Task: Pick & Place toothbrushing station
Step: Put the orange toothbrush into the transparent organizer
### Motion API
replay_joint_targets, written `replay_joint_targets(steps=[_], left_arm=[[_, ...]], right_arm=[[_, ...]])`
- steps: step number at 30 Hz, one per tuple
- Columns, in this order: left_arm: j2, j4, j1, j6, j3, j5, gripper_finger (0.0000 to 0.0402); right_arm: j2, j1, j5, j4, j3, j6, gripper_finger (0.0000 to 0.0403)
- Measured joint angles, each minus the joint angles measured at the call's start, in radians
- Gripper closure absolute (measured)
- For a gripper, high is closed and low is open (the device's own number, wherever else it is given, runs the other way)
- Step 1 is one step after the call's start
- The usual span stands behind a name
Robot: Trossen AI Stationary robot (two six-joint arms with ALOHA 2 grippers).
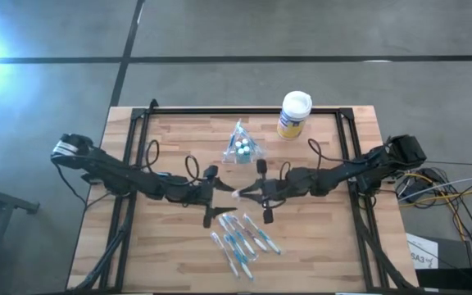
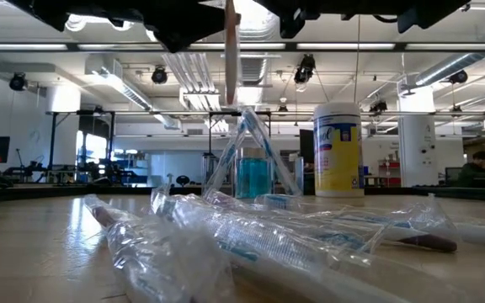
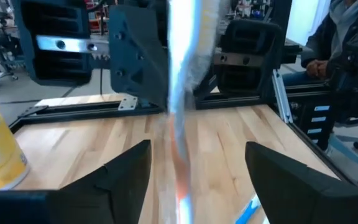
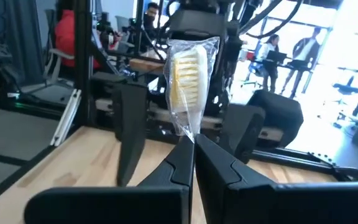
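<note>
My right gripper (image 1: 246, 193) (image 4: 193, 149) is shut on a wrapped toothbrush (image 4: 188, 71) above the table's middle. The toothbrush stands upright, its white bristle head up, and its pink handle (image 2: 231, 50) hangs down. My left gripper (image 1: 224, 195) (image 3: 197, 168) faces it from the left, open. Its fingers stand on either side of the toothbrush (image 3: 182, 93) without touching it. The see-through cup (image 1: 240, 149) (image 2: 253, 172) stands on the table behind them and holds toothbrushes and white-capped tubes. Several wrapped toothbrushes (image 1: 240, 238) lie on the table near the front. My right gripper pinches the wrapped toothbrush just below its bristle head (image 4: 188, 127) between its two fingers. The fingers come level from the table's right side and lie across the toothbrush. It is lifted clear and upright, with the handle hanging below the fingers.
A yellow canister (image 1: 293, 115) (image 2: 338, 150) with a white lid stands at the back right of the cup. Black frame rails (image 1: 138, 156) run along the table's left, right and far sides. People sit in the room beyond the table (image 3: 347, 37).
</note>
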Motion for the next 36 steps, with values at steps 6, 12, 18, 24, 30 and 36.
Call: replay_joint_targets(steps=[6, 12, 18, 24, 30, 36], left_arm=[[-0.003, 0.011, 0.001, -0.032, -0.004, -0.014, 0.0157], [-0.003, 0.022, 0.004, -0.032, -0.004, -0.04, 0.0229], [-0.003, 0.022, 0.011, -0.031, -0.004, -0.039, 0.034], [-0.003, 0.021, 0.013, 0.001, -0.005, -0.033, 0.0379], [-0.005, 0.015, 0.013, 0.034, -0.008, -0.034, 0.0379], [-0.028, 0.014, 0.015, 0.048, -0.025, -0.036, 0.0379]], right_arm=[[0.002, 0.0, 0.002, 0.004, 0.008, -0.005, 0.0395], [0.002, -0.001, 0.002, 0.004, 0.01, -0.006, 0.0395], [0.002, -0.001, 0.002, 0.003, 0.01, -0.006, 0.0394], [0.002, -0.001, -0.001, 0.001, 0.01, -0.006, 0.0394], [-0.003, -0.001, -0.002, -0.008, 0.01, 0.017, 0.0392], [-0.067, -0.003, -0.001, -0.069, 0.01, 0.016, 0.0344]])
